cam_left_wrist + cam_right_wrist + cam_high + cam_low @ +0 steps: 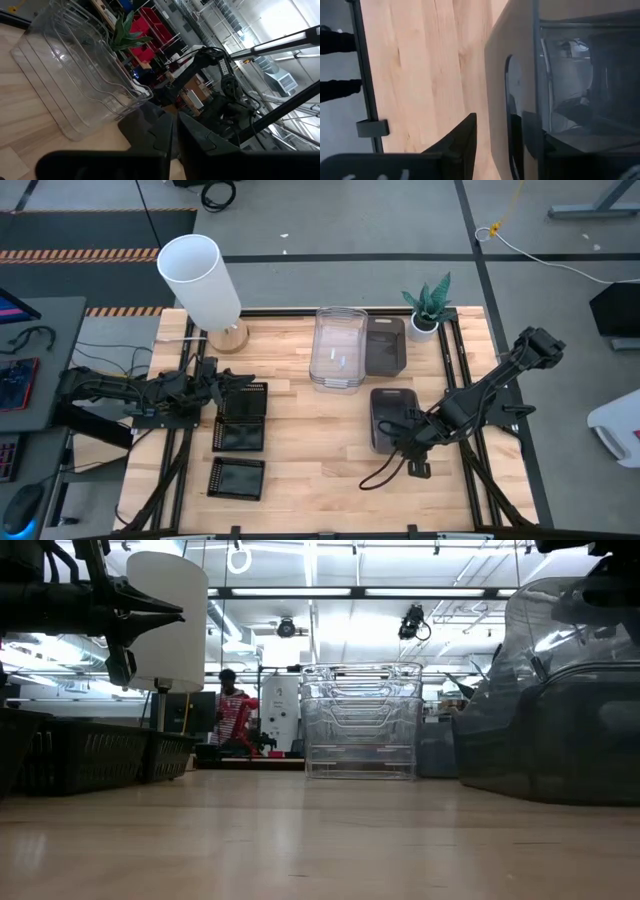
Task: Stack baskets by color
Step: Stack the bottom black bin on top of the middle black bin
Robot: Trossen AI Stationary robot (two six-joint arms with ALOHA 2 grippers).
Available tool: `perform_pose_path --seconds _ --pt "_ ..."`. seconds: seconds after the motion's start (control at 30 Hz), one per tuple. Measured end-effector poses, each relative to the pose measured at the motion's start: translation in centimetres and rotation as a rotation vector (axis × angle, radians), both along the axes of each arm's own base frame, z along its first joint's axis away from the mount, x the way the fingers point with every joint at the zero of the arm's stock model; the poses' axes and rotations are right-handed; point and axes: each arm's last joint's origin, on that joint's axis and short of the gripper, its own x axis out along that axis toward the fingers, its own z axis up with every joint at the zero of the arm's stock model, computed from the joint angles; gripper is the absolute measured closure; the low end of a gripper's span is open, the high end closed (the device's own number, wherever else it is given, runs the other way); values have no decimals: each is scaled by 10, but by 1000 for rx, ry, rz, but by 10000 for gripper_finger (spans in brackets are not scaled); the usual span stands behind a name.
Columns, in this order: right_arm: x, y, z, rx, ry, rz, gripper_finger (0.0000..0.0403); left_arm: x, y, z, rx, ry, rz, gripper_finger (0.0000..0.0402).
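Right gripper [408, 432], fingers parted astride the smoky grey plastic basket [388, 416] wall near the clear stack [337, 346]; should close squarely before lifting. Left gripper [222, 387] near-shut, empty.

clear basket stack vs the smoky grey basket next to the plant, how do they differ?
The clear basket stack is see-through; the smoky grey basket is dark and tinted. In the low view the clear stack shows several nested rims, while the grey one in the high view appears to be a single basket. The clear stack has the larger footprint and reaches nearer the table's middle. Both are rounded-corner rectangles, side by side at the far edge, untouched by either gripper.
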Motion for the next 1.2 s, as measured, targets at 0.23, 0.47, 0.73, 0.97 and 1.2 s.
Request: perform_pose_path --seconds 0.23,0.47,0.73,0.97,1.2 --pt "-3 0 4 58 17 -23 288 0 0 0 0 0 0 370" --pt "-6 -3 11 122 26 -93 288 0 0 0 0 0 0 372" --pt "-9 2 13 143 12 -191 288 0 0 0 0 0 0 367" --pt "-5 7 4 14 -43 -247 288 0 0 0 0 0 0 373" --pt "-1 11 15 31 1 -261 288 0 0 0 0 0 0 366"
